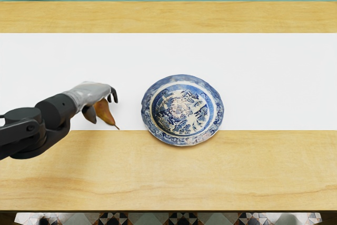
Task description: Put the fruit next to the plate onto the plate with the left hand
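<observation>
Only the head view is given. A pear [104, 111] is seen lying on the bench [168, 167], left of the plate [182, 109] and apart from it, at the front edge of the white runner [263, 77]. Its skin is russet brown and dull. The broad end is tucked under the left hand [95, 95], and the thin stem [115, 126] is pointed towards the front edge of the bench. The hand is curled down over the broad end, with the thumb [89, 114] on the fruit's left flank and the fingers [113, 97] hooked over its far side. How firmly it is pressed cannot be told. The pear is judged light and firm, but smooth, tapered and easily rolled, so it is best held round the widest part, never by the neck or stem. The plate is blue and white, patterned, with nothing on it.
</observation>
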You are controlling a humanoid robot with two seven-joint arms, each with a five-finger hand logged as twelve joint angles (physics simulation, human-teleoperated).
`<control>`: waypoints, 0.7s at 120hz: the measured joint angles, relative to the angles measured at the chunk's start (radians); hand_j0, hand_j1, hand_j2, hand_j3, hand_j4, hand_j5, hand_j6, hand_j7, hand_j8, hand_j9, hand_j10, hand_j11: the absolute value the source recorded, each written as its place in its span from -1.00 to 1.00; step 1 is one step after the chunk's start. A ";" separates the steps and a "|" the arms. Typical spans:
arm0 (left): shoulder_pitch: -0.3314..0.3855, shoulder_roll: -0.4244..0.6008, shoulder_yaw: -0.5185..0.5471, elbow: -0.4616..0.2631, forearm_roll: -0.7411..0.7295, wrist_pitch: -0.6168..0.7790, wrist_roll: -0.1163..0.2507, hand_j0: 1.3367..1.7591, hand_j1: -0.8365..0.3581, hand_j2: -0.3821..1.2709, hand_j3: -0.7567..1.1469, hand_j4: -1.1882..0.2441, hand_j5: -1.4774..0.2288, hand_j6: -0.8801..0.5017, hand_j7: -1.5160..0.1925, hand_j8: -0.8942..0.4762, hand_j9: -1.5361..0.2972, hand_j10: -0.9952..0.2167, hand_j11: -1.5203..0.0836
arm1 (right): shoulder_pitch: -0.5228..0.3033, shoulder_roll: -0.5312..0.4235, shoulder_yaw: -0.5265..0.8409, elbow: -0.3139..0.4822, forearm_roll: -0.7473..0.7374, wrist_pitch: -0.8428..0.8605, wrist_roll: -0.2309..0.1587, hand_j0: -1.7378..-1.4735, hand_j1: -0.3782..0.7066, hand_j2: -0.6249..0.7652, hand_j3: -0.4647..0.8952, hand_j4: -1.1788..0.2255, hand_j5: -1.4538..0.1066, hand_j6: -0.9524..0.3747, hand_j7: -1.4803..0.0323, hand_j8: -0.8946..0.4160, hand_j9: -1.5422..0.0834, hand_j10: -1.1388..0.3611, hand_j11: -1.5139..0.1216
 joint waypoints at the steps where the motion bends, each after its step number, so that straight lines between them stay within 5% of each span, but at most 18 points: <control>1: 0.000 0.000 0.000 0.000 0.000 0.000 0.000 0.52 0.12 -0.41 -0.20 -0.02 0.10 -0.43 0.15 -0.20 0.05 -0.11 0.18 | 0.000 0.000 0.000 0.000 0.000 0.000 0.000 -0.40 -0.90 -0.11 -0.32 0.65 0.83 0.40 0.92 0.33 0.86 0.49 0.82; 39: 0.000 0.000 0.013 0.000 0.008 0.003 0.000 0.52 0.08 -0.39 -0.21 -0.12 0.11 -0.50 0.15 -0.18 0.01 -0.14 0.13 | 0.000 0.000 0.000 0.000 0.000 0.000 0.000 -0.40 -0.90 -0.11 -0.32 0.65 0.83 0.40 0.92 0.33 0.86 0.49 0.82; 57: 0.000 0.002 0.016 0.000 -0.002 0.000 0.000 0.52 -0.01 -0.39 -0.20 -0.12 0.02 -0.52 0.06 -0.36 -0.03 -0.32 0.07 | 0.000 0.000 0.000 0.000 0.000 0.000 0.000 -0.40 -0.90 -0.11 -0.32 0.65 0.83 0.40 0.92 0.33 0.86 0.49 0.82; 84: 0.002 0.003 0.022 0.000 -0.001 0.000 0.000 0.51 -0.06 -0.32 -0.21 -0.17 -0.04 -0.55 0.00 -0.38 -0.09 -0.28 0.00 | 0.000 0.000 0.000 0.000 0.000 0.000 0.000 -0.40 -0.90 -0.11 -0.32 0.65 0.83 0.40 0.92 0.33 0.86 0.49 0.82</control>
